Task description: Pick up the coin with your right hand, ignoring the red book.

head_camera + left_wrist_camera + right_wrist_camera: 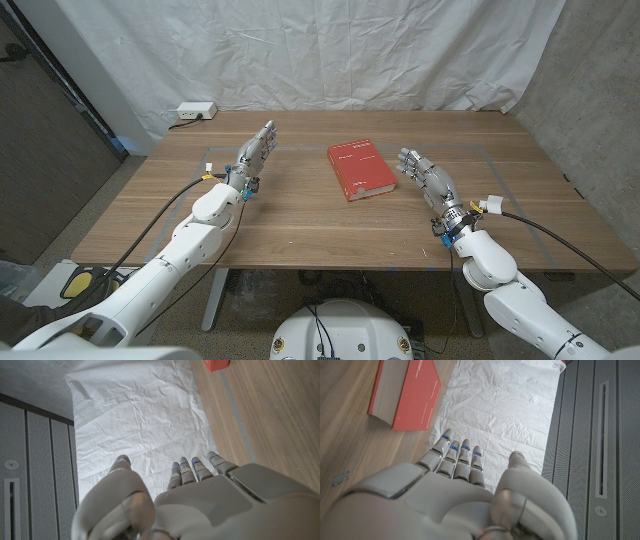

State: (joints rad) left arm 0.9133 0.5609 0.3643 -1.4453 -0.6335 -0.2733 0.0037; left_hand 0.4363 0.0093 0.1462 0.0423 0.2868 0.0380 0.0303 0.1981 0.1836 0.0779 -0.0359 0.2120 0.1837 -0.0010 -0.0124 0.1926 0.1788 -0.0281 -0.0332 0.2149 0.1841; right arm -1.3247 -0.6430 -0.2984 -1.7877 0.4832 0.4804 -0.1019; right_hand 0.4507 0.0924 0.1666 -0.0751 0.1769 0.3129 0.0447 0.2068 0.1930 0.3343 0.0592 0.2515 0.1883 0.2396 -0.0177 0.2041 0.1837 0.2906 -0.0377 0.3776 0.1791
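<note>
Since your right hand [425, 178] hangs empty with fingers apart just beside the red book [360, 170], nothing's picked up yet. Honestly can't spot the coin anywhere on the table [300, 215]. Left hand [255, 152] is empty too, fingers out.

White sheet [300, 50] behind wooden table [300, 215]

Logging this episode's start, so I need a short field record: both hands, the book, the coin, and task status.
left hand: open, holds nothing
right hand: open, holds nothing, beside the book
red book: closed, lying on the table between the hands
coin: cannot make one out
task status: pick-up not yet done
</note>
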